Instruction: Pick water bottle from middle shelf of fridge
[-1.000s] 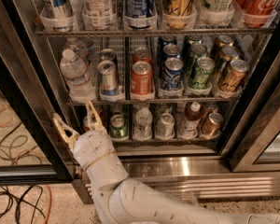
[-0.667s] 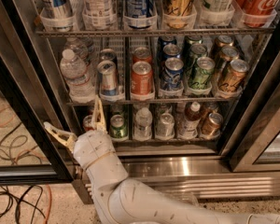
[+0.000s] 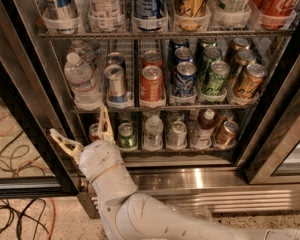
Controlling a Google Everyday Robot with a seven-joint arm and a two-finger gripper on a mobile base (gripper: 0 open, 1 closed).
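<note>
The water bottle (image 3: 81, 80), clear and ribbed with a white cap, stands at the left end of the middle shelf (image 3: 160, 105) of the fridge (image 3: 155, 174), with another like it behind. Short silver, orange, blue, green and bronze cans fill the rest of that rack. My gripper (image 3: 81, 126) is open below and slightly in front of the bottle, at the lowest rack's left end. One finger (image 3: 106, 121) points up toward the shelf edge; the other (image 3: 64, 141) splays left over the dark door frame.
Tall cans (image 3: 150, 4) line the rack above. The lowest rack holds small cans, a small clear bottle (image 3: 153, 130) and a brown-liquid bottle (image 3: 206, 124). Dark door frames (image 3: 20, 119) flank the opening. Cables (image 3: 15, 214) lie on the floor at left.
The gripper has opened wider: one finger swung out to the left while the other rose toward the middle shelf's edge. The bottle and cans have not moved.
</note>
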